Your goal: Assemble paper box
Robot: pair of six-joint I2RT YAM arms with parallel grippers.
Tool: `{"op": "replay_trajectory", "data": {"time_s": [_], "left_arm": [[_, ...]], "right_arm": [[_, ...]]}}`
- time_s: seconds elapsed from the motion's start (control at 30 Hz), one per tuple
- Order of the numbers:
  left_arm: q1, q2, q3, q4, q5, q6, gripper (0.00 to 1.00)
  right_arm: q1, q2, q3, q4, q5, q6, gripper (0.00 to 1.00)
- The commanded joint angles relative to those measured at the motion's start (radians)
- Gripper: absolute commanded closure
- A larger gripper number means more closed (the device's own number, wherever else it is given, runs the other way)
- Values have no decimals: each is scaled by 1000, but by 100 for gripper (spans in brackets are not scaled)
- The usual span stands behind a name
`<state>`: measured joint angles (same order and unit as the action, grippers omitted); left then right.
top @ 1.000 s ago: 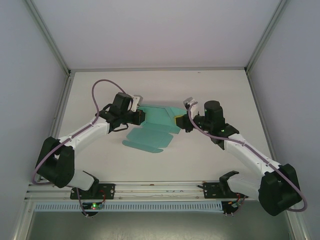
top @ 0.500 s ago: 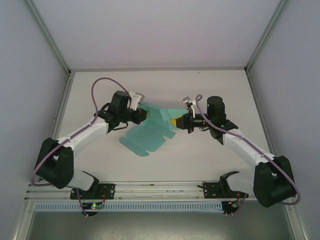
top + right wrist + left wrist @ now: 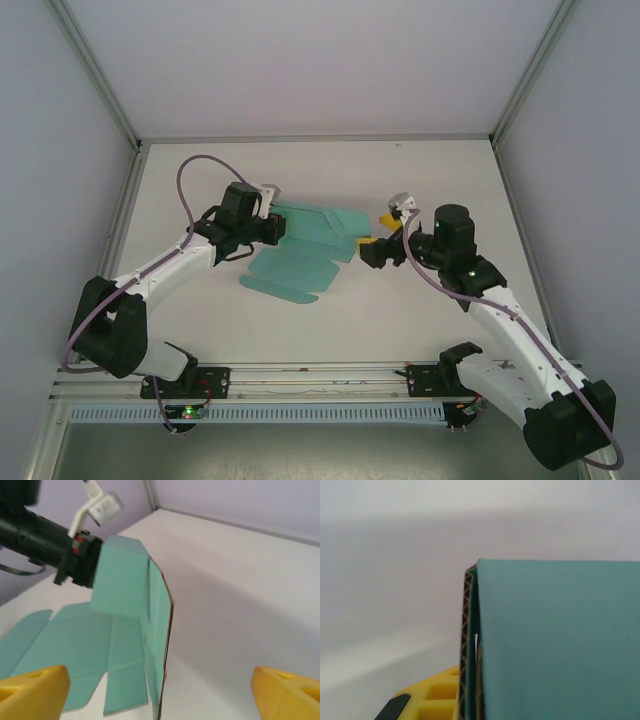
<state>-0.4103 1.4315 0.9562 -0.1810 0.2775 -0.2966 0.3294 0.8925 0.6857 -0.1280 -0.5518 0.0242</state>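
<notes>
Trouble brewing: left gripper clamps a raised panel of the paper box, while the right gripper gapes wide just short of it. An off-crease shove could buckle the card.

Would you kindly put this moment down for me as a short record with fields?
paper box: teal die-cut sheet, partly folded, one long wall and an end flap lifted
left pincer: shut on a lifted panel
right pincer: open, at the sheet's right end, gripping nothing
stage: not yet folded into a box
</notes>
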Motion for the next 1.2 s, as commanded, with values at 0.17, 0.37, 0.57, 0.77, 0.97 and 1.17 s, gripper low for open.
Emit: {"op": "replay_trajectory", "data": {"time_s": [0.17, 0.37, 0.57, 0.77, 0.97, 1.17], "left_arm": [[14, -14, 41, -65, -49, -48, 100], [15, -16, 48, -78, -43, -59, 100], [15, -11, 52, -77, -11, -41, 100], [14, -5, 40, -77, -10, -14, 100], [15, -14, 28, -52, 10, -9, 100], [15, -10, 24, -29, 6, -69, 100]], "right_arm": [[54, 2, -85, -83, 187, -35, 1], [70, 109, -49, -25, 223, -49, 1], [102, 210, 0, 71, 214, -33, 2], [138, 282, 64, 110, 162, 18, 1], [205, 374, 122, 97, 316, 66, 1], [307, 467, 134, 167, 654, 95, 1]]}}
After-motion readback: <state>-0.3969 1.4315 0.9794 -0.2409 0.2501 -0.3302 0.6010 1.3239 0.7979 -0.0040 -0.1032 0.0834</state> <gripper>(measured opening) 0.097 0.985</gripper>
